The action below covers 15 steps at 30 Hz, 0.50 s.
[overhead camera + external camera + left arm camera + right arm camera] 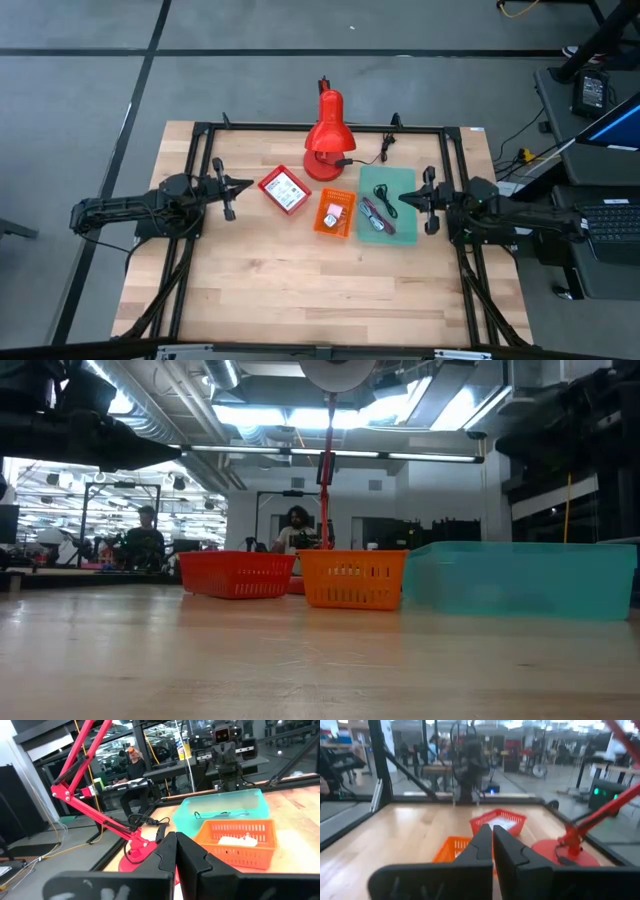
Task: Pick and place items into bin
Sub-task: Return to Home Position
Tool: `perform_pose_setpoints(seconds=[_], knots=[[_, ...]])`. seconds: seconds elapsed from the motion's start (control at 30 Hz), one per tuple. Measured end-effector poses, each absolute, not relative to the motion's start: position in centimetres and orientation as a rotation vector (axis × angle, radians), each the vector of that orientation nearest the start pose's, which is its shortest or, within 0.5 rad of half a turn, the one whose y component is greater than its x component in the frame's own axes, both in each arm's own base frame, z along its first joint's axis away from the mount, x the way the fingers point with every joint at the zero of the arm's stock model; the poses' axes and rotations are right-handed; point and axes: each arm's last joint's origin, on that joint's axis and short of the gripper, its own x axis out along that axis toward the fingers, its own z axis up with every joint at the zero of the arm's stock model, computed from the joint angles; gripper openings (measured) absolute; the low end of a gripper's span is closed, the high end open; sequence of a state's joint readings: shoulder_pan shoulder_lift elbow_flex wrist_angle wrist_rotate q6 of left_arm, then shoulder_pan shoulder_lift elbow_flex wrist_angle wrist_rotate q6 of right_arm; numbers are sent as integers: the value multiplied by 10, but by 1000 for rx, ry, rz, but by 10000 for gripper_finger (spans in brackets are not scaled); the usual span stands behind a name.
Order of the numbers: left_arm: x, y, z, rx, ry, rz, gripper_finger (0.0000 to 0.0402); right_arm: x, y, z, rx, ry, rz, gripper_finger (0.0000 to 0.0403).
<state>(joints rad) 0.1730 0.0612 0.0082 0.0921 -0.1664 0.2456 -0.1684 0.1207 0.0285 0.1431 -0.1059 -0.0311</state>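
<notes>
Three bins stand in a row at the table's middle. A red basket [268, 183] holds a white printed card [288, 190]. In the orange basket [321, 222] lie small white items [335, 212]. The teal bin [395, 180] has a dark cord and cable [378, 214] on its floor. My left gripper [240, 186] is shut and empty at the table's left side, level, pointing toward the red basket. My right gripper [405, 197] is shut and empty at the right side, level, its tips at the teal bin's right edge.
A red desk lamp [327, 140] stands just behind the bins, its black cord [375, 155] running to the right. A black frame [300, 127] runs around the tabletop. Bare wood lies in front of the bins [320, 290]. People sit in the room beyond [295, 530].
</notes>
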Motion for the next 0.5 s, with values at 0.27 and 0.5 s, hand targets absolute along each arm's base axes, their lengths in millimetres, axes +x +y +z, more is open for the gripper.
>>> perform_pose_setpoints(seconds=[0.27,0.5], knots=[[98,22,167,183,29,335,2,104,-14,172,-10,-53,-60,0],[98,22,165,127,34,334,2,104,-14,170,-8,-27,-61,0]])
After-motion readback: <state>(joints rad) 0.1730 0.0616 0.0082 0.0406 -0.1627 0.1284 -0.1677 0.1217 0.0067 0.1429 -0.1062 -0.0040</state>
